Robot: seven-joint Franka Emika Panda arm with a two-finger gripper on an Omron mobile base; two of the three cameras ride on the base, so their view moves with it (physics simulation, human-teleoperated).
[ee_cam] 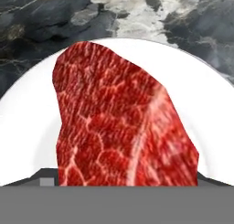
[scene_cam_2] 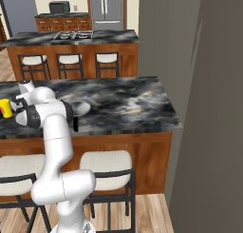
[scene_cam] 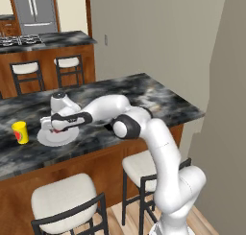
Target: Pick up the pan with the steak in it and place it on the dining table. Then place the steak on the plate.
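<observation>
The steak (ee_cam: 119, 122), a red marbled slab, lies on the white plate (ee_cam: 27, 122), close under the hand camera. My gripper (scene_cam: 52, 129) hangs low over the plate (scene_cam: 60, 139) at the left of the dining table (scene_cam: 163, 102), jaws wide open with the steak between them. A sliver of red steak (scene_cam: 56, 130) shows under the hand. The grey pan (scene_cam_2: 82, 107) sits on the table (scene_cam_2: 137, 101) beside my forearm, and its black handle (scene_cam_2: 75, 123) reaches to the front edge.
A yellow cup (scene_cam: 20, 132) stands just left of the plate. White-cushioned stools (scene_cam: 62, 198) line the table's near side. A grey wall (scene_cam: 226, 109) closes off the right. A second counter with a stove (scene_cam_2: 73, 35) stands behind.
</observation>
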